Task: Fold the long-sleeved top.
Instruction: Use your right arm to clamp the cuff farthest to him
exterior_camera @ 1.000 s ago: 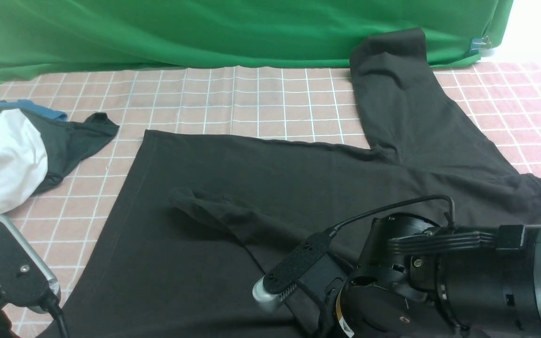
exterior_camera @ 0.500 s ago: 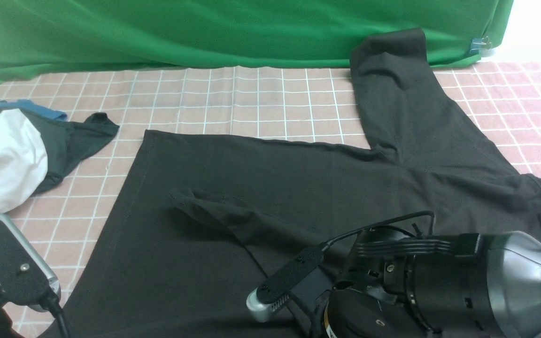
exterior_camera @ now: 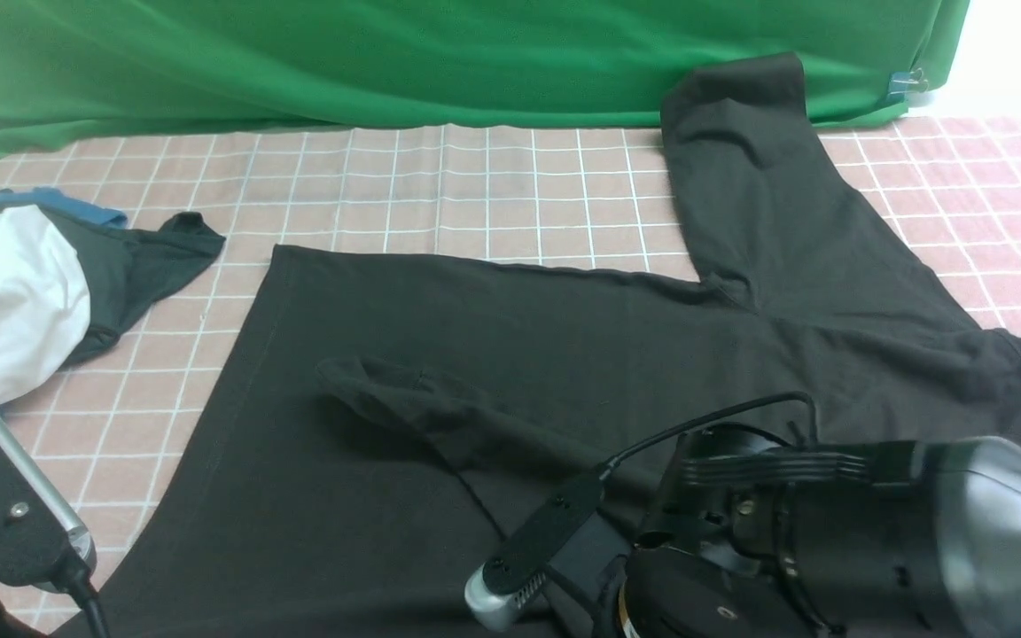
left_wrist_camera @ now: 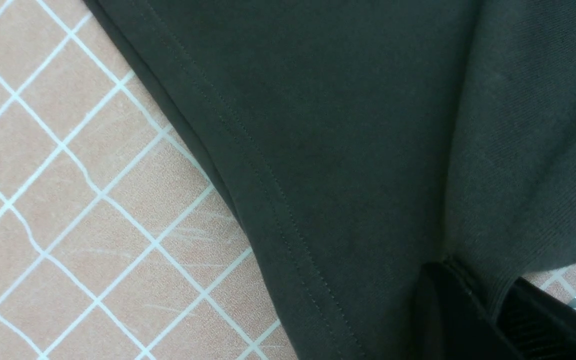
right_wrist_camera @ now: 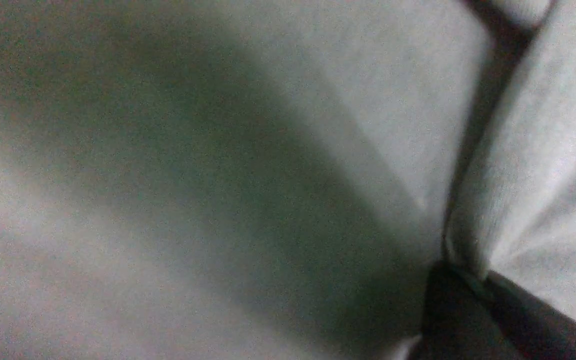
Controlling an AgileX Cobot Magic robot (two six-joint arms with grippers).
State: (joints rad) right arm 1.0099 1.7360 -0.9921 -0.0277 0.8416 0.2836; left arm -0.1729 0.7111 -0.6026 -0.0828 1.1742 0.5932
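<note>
We had our left gripper (left_wrist_camera: pixel 479 286) and right gripper (right_wrist_camera: pixel 473 281) each clamped on the long-sleeved top (exterior_camera: pixel 519 354), only the right one low.

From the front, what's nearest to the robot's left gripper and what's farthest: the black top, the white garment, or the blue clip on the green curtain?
1. Black top: the left gripper is shut on it, near left.
2. White garment: left side, farther back.
3. Blue clip: far right, at the back on the green curtain.

Black long-sleeved top (exterior_camera: pixel 510 354) spread flat on checked cloth, 1 sleeve folded across body, other stretched away
</note>
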